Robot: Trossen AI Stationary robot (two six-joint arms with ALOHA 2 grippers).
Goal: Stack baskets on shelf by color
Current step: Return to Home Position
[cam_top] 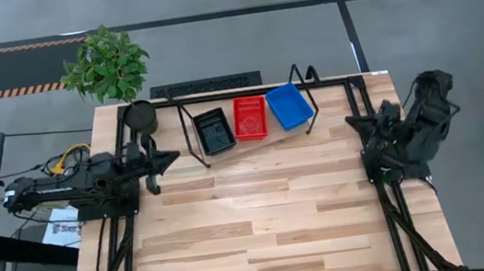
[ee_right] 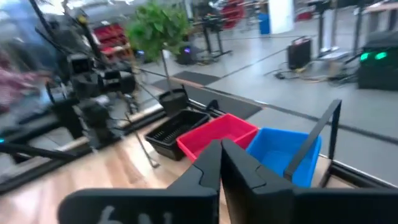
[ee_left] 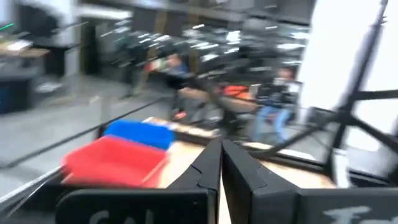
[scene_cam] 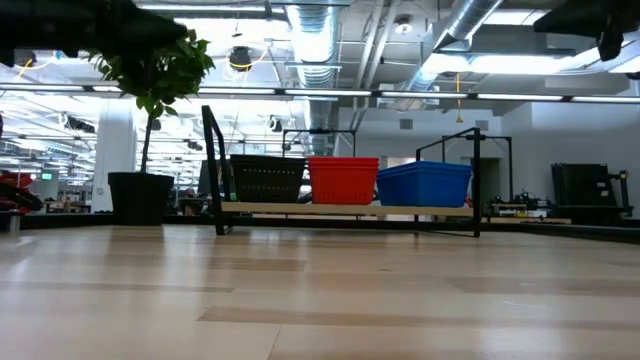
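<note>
The shelf stands along the table's far edge, a light board on a black wire frame. On it sit the baskets, side by side: black on the left, red in the middle, blue on the right. The low view shows the black, red and blue ones resting on the board; how many lie in each pile I cannot tell. My left gripper hangs shut, left of the shelf. My right gripper hangs shut, right of it. Both hold nothing.
A potted plant with a black pot stands at the table's far left corner, beside the shelf's left end. Bare wooden tabletop stretches from the shelf to the near edge. Black frame rails run along both sides.
</note>
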